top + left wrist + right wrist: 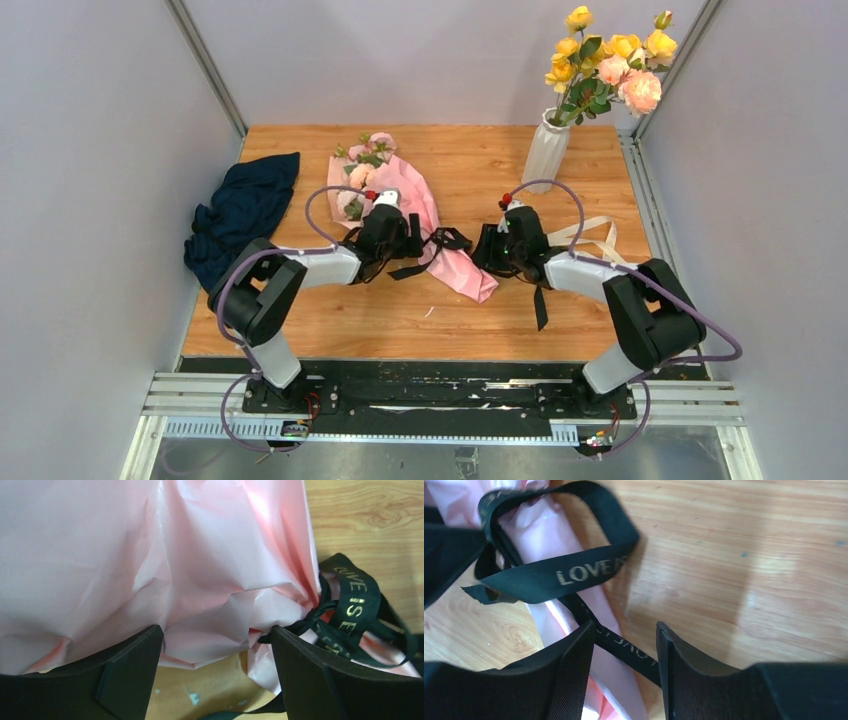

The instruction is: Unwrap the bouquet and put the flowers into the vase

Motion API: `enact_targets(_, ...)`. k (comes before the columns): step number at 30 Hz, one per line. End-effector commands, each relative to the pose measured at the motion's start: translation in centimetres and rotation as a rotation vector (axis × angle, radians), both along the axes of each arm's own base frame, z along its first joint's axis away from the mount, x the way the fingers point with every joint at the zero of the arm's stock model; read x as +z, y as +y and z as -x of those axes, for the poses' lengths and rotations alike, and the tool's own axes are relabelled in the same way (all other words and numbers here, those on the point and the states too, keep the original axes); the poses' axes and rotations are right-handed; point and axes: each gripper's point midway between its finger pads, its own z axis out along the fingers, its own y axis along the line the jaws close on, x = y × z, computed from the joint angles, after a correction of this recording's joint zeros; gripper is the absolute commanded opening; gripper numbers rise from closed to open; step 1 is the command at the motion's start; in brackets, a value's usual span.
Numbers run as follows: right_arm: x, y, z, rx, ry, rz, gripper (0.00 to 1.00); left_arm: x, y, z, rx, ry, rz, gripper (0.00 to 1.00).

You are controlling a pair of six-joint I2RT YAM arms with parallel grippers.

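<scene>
The bouquet (405,200) lies on the wooden table (480,160), its flowers (362,165) at the far end and its pink paper cone (200,555) pointing toward the near right. A black ribbon (447,240) is tied round the cone. My left gripper (412,240) is open, its jaws wide astride a crumpled fold of the paper, left gripper (215,630). My right gripper (492,252) is open at the cone's tip; in the right wrist view a strand of the lettered ribbon (574,572) crosses between the jaws of the right gripper (624,627), unpinched. The white ribbed vase (548,150) stands at the back right.
Yellow and peach roses (610,60) fill the vase. A dark blue cloth (245,210) lies bunched at the table's left edge. A cream strap (600,235) lies behind my right arm. Grey walls close in on three sides.
</scene>
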Motion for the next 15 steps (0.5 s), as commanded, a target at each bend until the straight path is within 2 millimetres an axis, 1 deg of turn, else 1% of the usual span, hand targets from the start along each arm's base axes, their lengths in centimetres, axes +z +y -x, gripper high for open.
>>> enact_targets(1, 0.7, 3.4, 0.5, 0.068, -0.045, 0.006, 0.52, 1.1, -1.2, -2.3, -0.011, -0.057, -0.016, 0.87)
enact_targets(5, 0.1, 5.8, 2.3, 0.129, -0.036, 0.008, 0.52, 1.7, -1.9, -3.7, -0.030, -0.076, -0.044, 0.88)
enact_targets(8, -0.8, 7.5, 3.7, 0.168, -0.017, 0.005, 0.52, 3.0, -2.2, -5.3, -0.029, -0.108, -0.073, 0.88)
enact_targets(11, -1.3, 9.3, 4.8, 0.209, -0.005, -0.008, 0.52, 3.8, -2.4, -6.4, -0.033, -0.121, -0.071, 0.88)
enact_targets(13, -1.5, 9.7, 5.1, 0.215, -0.002, 0.007, 0.52, 4.4, -2.5, -6.7, -0.038, -0.127, -0.063, 0.88)
enact_targets(15, -1.3, 9.5, 5.0, 0.209, -0.009, 0.016, 0.52, 5.2, -2.2, -6.4, -0.040, -0.134, -0.068, 0.88)
